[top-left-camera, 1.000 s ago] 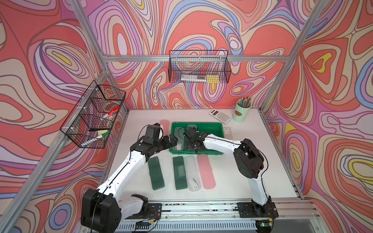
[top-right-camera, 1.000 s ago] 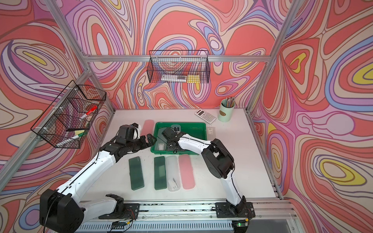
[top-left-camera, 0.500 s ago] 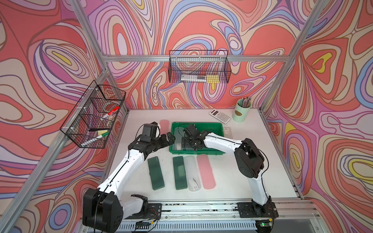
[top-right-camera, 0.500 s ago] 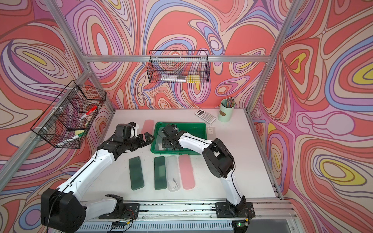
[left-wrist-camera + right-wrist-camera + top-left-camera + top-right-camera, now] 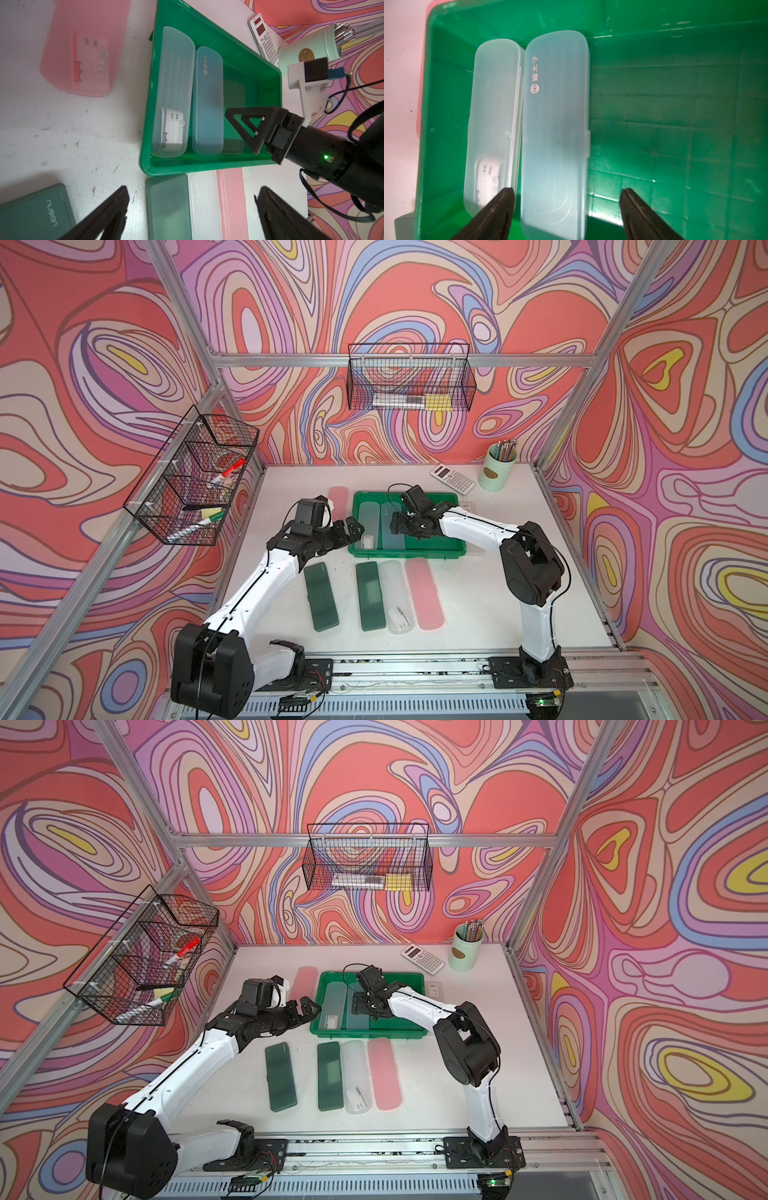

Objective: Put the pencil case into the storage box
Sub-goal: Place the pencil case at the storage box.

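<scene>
In a top view, the blue pencil case (image 5: pixel 392 526) lies flat in the green storage box (image 5: pixel 419 552), beside a clear case (image 5: pixel 368 522). Left wrist view: the left tool (image 5: pixel 192 189) hangs spread and empty above the table (image 5: pixel 83 135). Right wrist view: the right tool (image 5: pixel 566 190), released, straddles the blue pencil case.

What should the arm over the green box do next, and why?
Probably lift the right gripper straight up out of the storage box. Its jaws stand open, wider than the blue pencil case, which lies flat on the box floor beside the clear pencil case, so it looks placed. The pink pencil case in front of the box could follow.
</scene>
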Controlling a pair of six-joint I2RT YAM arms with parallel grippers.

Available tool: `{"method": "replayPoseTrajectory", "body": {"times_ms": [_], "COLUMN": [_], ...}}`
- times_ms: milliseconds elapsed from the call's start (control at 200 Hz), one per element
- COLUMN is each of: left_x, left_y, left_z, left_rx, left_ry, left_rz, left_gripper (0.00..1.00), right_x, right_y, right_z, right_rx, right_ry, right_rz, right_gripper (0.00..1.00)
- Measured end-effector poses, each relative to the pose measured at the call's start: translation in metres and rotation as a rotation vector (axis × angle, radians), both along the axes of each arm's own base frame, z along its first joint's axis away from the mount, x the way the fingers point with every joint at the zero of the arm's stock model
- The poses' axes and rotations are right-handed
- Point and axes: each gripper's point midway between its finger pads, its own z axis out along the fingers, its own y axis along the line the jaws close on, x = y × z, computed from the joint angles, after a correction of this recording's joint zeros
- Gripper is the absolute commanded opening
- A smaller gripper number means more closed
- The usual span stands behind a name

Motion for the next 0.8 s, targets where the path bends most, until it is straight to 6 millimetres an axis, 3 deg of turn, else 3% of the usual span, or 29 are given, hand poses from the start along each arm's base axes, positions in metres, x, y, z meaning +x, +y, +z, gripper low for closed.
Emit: {"method": "replayPoseTrajectory", "body": {"times_ms": [255, 556, 796], "left_x": [-0.011, -0.02, -0.021], "left_y": [-0.001, -0.004, -0.007], "left_z": [-0.017, -0.031, -0.029], "left_rx": [-0.018, -0.042, -0.065], "left_ry": [0.043, 0.084, 0.089], "left_rz": [0.0, -0.008, -0.011], "left_gripper": [0.99, 0.99, 0.99], "right_x": [0.0, 0.004, 0.009], "right_y": [0.012, 0.036, 0.041], "right_z": [-0.039, -0.029, -0.029], "right_rx": [0.005, 0.127, 0.132], "right_ry": [0.056, 0.044, 0.045], "right_rz": [0.047, 0.087, 0.086], "right_gripper": [0.76, 0.76, 0.86]}}
